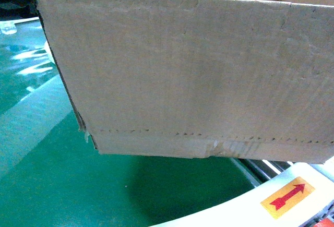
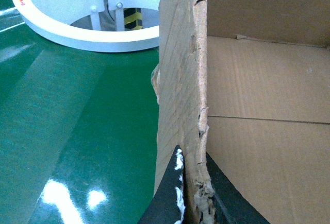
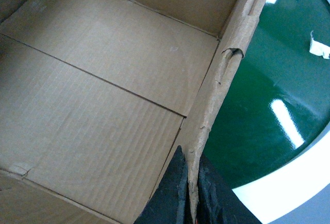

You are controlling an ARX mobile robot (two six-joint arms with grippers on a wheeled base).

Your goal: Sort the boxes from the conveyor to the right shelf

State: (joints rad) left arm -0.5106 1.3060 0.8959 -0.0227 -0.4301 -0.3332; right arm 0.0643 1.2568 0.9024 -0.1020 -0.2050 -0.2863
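Conveyor (image 1: 62, 175): glossy dark-green belt across the lower and left part of the head view, glare streaks at upper left. Its curved white rim (image 1: 250, 211) sweeps through the lower right corner, carrying a yellow sticker (image 1: 288, 196) with a red arrow.

Cardboard box (image 1: 198, 75): large, brown, corrugated; fills the upper and right bulk of the head view. Its base sits above the belt in the frame, a dark shadow on the green beneath it. Top edge ragged and torn. Perforated line runs near the base, with a patch of clear tape (image 1: 229, 147) below it at lower centre. Box is open; both wrist views look in on a bare cardboard floor with a seam across it.

Left end effector (image 2: 191, 198): bottom centre of the left wrist view, dark fingers closed on either side of the box's torn wall, one outside, one inside.

Right end effector (image 3: 190, 193): bottom centre of the right wrist view, likewise pinching the opposite wall edge between dark fingers.

Small white scrap (image 3: 320, 49) lies on the belt at the upper right of the right wrist view.
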